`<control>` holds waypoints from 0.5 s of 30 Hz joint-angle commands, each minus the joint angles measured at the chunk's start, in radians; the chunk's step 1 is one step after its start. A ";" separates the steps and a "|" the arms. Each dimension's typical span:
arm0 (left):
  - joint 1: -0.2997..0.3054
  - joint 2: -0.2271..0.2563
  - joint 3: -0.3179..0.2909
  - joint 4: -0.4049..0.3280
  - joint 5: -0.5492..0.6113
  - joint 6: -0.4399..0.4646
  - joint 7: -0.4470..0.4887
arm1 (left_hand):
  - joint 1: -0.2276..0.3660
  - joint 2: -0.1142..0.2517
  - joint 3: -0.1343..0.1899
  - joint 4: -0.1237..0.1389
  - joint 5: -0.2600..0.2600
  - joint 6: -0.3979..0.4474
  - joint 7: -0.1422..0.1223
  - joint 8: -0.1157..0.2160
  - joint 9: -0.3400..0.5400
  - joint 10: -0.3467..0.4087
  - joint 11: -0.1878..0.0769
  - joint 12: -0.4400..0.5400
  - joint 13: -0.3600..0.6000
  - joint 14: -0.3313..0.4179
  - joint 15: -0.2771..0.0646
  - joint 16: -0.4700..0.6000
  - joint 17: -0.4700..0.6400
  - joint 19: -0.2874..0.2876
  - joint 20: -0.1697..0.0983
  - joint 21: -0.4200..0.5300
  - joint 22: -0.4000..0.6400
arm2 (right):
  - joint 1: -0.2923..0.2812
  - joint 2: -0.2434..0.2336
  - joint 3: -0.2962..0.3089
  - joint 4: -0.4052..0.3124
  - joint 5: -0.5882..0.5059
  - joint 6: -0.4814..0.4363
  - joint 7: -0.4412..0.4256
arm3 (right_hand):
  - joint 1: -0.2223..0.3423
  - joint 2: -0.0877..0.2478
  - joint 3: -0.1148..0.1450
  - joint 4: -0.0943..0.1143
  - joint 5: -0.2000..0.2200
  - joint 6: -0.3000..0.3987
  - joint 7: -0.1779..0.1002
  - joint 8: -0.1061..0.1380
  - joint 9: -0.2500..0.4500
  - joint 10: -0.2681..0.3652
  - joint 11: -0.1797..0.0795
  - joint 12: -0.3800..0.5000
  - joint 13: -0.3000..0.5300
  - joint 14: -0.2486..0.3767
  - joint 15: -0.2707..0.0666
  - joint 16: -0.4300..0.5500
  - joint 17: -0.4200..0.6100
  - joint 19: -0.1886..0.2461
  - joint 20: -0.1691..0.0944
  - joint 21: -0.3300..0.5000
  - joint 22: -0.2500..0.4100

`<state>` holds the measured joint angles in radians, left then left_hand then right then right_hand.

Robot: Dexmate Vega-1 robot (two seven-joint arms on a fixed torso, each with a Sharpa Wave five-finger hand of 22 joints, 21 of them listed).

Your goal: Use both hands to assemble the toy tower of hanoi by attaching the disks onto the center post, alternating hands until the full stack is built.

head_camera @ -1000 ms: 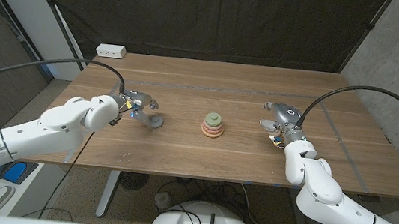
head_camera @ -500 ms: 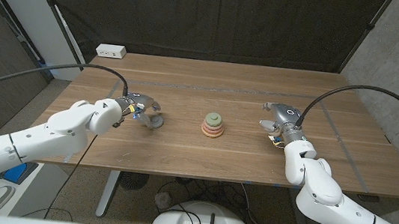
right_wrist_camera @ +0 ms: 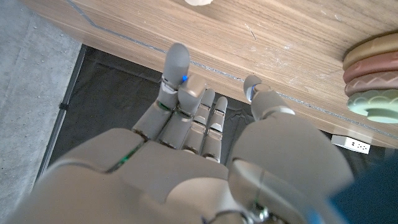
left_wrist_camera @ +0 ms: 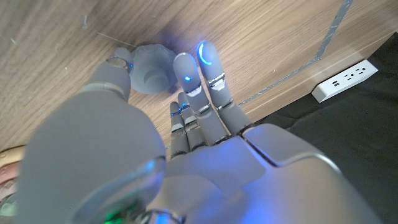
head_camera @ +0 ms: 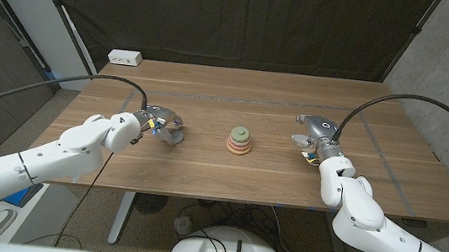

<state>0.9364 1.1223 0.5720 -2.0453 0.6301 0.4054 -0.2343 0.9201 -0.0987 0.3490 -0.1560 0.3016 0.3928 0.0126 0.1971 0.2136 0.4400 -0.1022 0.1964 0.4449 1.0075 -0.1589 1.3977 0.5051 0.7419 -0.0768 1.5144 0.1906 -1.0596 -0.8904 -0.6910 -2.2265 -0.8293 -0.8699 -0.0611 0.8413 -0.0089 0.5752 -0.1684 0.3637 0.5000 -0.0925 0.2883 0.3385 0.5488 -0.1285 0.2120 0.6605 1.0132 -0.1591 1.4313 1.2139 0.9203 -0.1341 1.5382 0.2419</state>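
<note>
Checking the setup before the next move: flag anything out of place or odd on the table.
Nothing looks damaged or spilled. One grey disk lies apart from the stacked tower, under the left hand, whose fingers reach it; whether they grip it is unclear. The right hand waits beside the tower, holding nothing.

Right hand (right_wrist_camera: 205,130) fills lower frame, fingers reaching up, apart, holding nothing. Wooden worktop (right_wrist_camera: 267,43) across top. Stacked disks (right_wrist_camera: 373,78) at right edge. White power strip (right_wrist_camera: 351,144) lower right.
</note>
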 commanded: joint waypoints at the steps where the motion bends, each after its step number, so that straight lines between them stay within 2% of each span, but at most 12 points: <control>1: -0.009 -0.015 0.009 0.015 0.014 0.002 -0.028 | -0.004 0.008 -0.003 0.003 -0.004 0.010 -0.002 0.010 0.002 0.013 0.002 0.006 0.000 0.001 -0.060 0.005 0.003 0.000 -0.127 -0.001 0.000 | 0.008 0.003 -0.001 0.003 -0.011 0.005 0.019 | 0.001 0.006 0.007 0.003 0.006 0.002 0.005 0.002 0.003 0.010 -0.001 -0.004 0.002 -0.006 -0.058 -0.003 0.000 -0.004 -0.081 0.006 0.002; 15: -0.015 -0.039 0.021 0.039 0.005 0.002 -0.024 | -0.001 0.016 -0.003 0.003 -0.006 0.017 -0.002 0.013 0.001 0.021 0.000 0.007 -0.006 0.002 -0.060 0.006 0.001 0.003 -0.127 -0.001 -0.001 | 0.009 0.014 0.001 0.010 -0.006 0.013 0.023 | 0.000 0.008 0.007 0.005 0.010 0.002 0.008 0.001 0.002 0.014 0.000 -0.004 0.004 -0.002 -0.058 0.001 0.004 -0.004 -0.081 0.007 0.002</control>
<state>0.9306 1.1012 0.5807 -2.0228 0.6373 0.4040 -0.2503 0.9147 -0.0932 0.3490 -0.1560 0.2958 0.3979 0.0079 0.2050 0.2138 0.4485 -0.1001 0.2003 0.4369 1.0074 -0.1589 1.3976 0.5051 0.7419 -0.0768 1.5144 0.1907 -1.0509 -0.8824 -0.6928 -2.2204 -0.8383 -0.8652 -0.0408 0.8412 -0.0089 0.5752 -0.1683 0.3637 0.5000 -0.0925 0.2883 0.3387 0.5597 -0.1286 0.2120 0.6603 1.0132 -0.1591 1.4314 1.2155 0.9147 -0.1284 1.5382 0.2419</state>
